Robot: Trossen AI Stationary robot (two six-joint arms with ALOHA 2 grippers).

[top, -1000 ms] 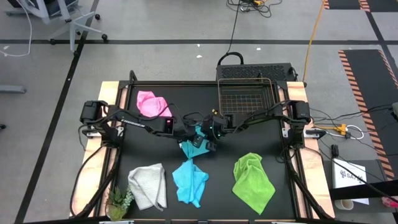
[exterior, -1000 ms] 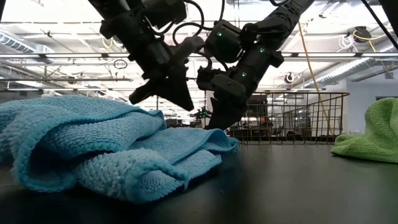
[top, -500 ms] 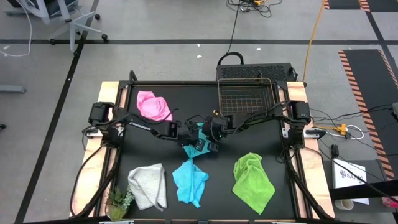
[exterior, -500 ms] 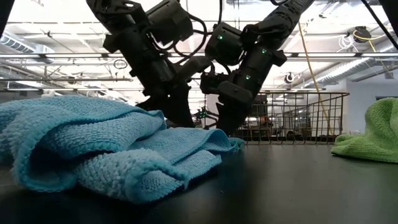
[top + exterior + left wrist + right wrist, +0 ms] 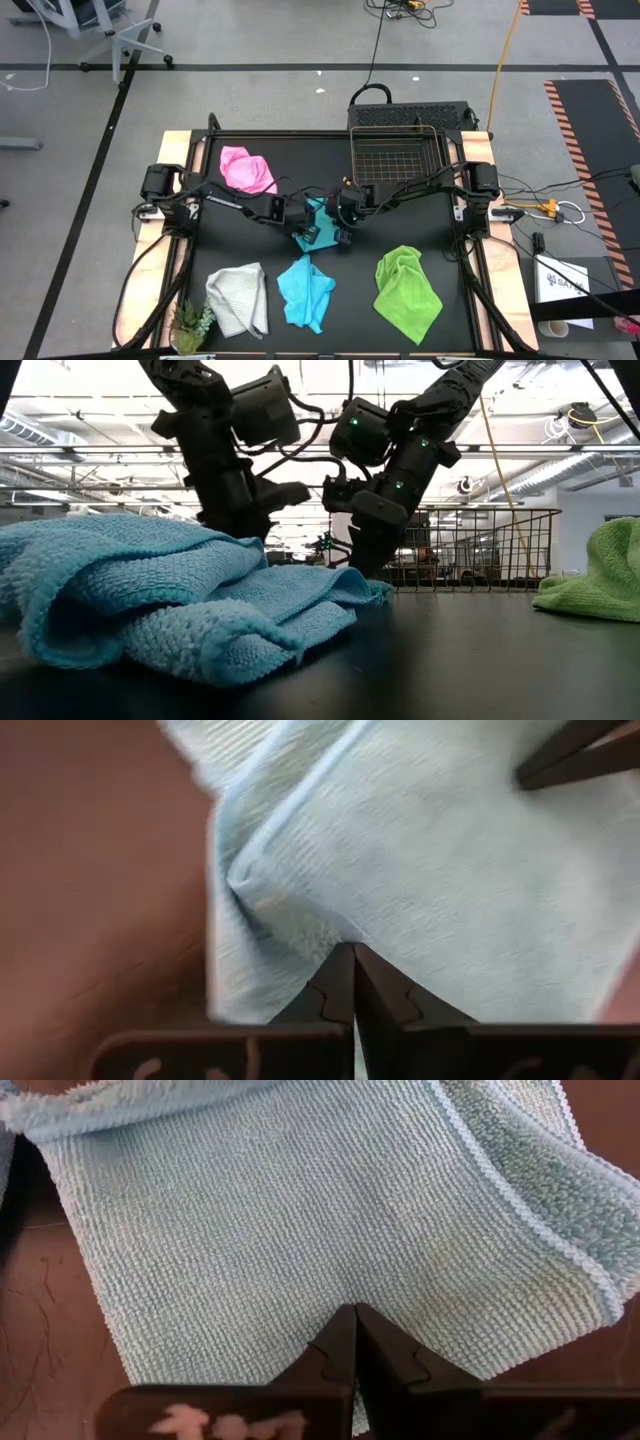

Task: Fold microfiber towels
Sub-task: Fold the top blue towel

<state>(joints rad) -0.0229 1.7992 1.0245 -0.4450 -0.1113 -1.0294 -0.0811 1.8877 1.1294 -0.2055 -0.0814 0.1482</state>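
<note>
Pinching the blue towel (image 5: 315,222) now, left hand (image 5: 303,215) has closed.

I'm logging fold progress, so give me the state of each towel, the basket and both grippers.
Light blue towel at centre: pinched by both grippers.
Light blue towel at front: crumpled, unfolded.
Pink towel: crumpled.
White-grey towel: loosely bunched.
Lime green towel: crumpled.
Wire basket: upright.
Left gripper: shut on the towel.
Right gripper: shut on the towel.
</note>
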